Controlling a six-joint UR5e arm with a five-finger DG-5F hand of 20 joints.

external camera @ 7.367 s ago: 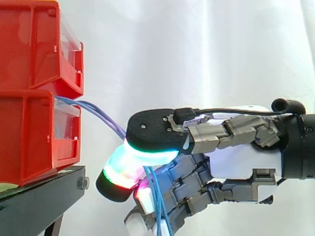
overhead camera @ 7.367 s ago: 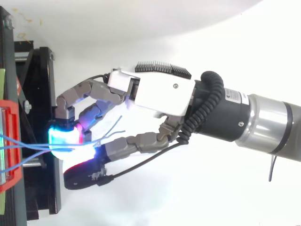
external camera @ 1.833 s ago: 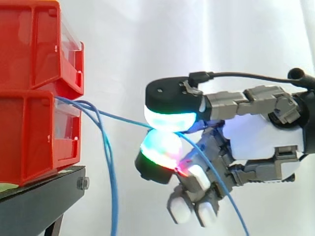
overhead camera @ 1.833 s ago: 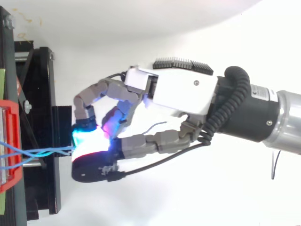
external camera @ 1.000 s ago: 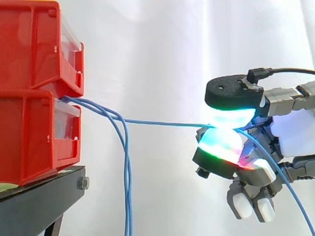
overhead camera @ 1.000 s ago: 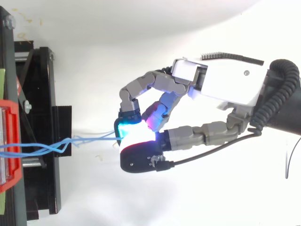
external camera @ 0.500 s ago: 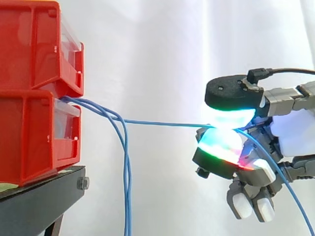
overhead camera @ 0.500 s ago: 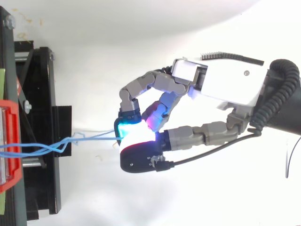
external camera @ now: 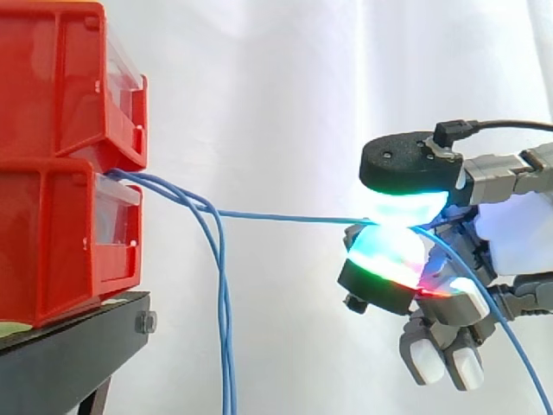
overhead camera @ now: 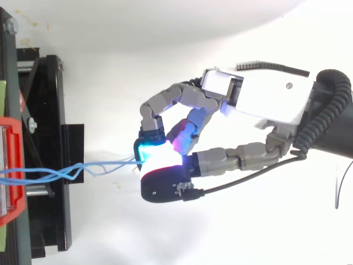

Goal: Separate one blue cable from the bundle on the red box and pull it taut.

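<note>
Hand: I see the hand (external camera: 518, 238) at the right of the side view, well apart from the bins. Its thumb and one finger are curled together, so two glowing pads (external camera: 404, 206) pinch a single blue cable. The other fingers are tucked below and hold nothing.

Held cable: the blue cable (external camera: 285, 216) runs almost level from the front lip of the red box to the pinch. Its free tail drops away to the lower right behind the fingers.

Rest of bundle: the other blue strands (external camera: 223, 311) leave the same lip and hang straight down. They lie against the held cable just outside the box, then part from it.

Red box: the red box (external camera: 52, 233) is the lower of two stacked bins, under the upper red bin (external camera: 60, 78).

Surroundings: both bins sit on a black stand (external camera: 69, 354) in front of a white curtain (external camera: 259, 86).

Step in hand: I judge the separating done and the tightening nearly done. From above, the cable shows a slight waver near the stand.

How I do it well: I draw back slowly, along the cable's own line and level with the lip. I press the pads firmly, so the thin cable cannot slide through. I stop once the waver is gone.

What I watch: the box shifting on the stand, and the hanging strands being dragged along.
</note>
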